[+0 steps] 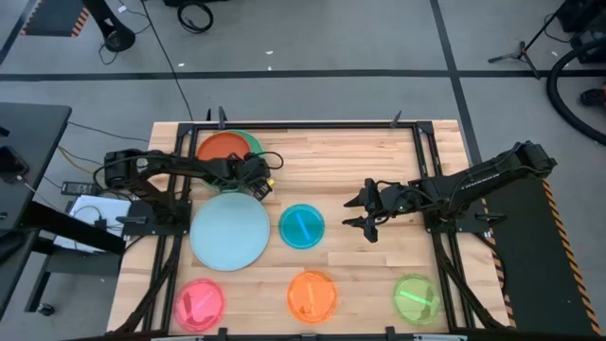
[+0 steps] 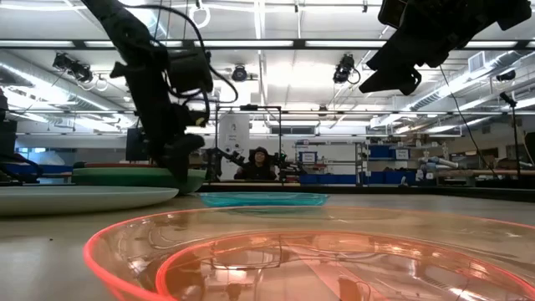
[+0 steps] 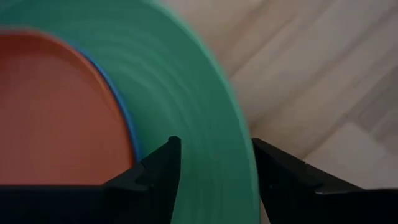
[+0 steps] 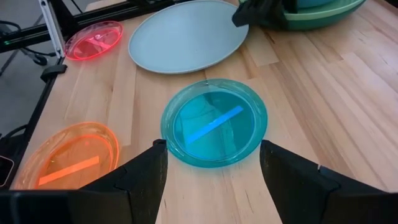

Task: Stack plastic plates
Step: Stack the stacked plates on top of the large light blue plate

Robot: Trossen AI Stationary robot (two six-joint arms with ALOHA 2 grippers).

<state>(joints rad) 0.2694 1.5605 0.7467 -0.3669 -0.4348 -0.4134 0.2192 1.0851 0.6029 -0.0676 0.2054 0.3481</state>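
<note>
A stack sits at the table's far left: a red-orange plate (image 1: 222, 147) on top, a thin blue edge (image 3: 124, 118) under it, and green plates (image 1: 254, 144) below. My left gripper (image 1: 261, 178) is open and low at the stack's right rim (image 3: 214, 155). The pale blue plate (image 1: 230, 230), teal plate (image 1: 301, 225), pink plate (image 1: 199, 303), orange plate (image 1: 312, 296) and lime plate (image 1: 415, 298) each lie flat on the wood. My right gripper (image 1: 365, 210) hangs open above the table, right of the teal plate (image 4: 213, 122). My left gripper comes down slanting from the table's left and straddles the green plate's rim (image 3: 236, 162). One finger (image 3: 158, 174) is over the plate's inside, the other (image 3: 280, 177) outside it. Whether either finger touches the rim, I cannot tell.
Black frame rails (image 1: 421, 170) run along the table's left, right and far sides. Bare wood (image 1: 331, 161) lies between the stack and the right arm. The small plates line the near edge. A person (image 2: 261, 163) sits in the room beyond the table.
</note>
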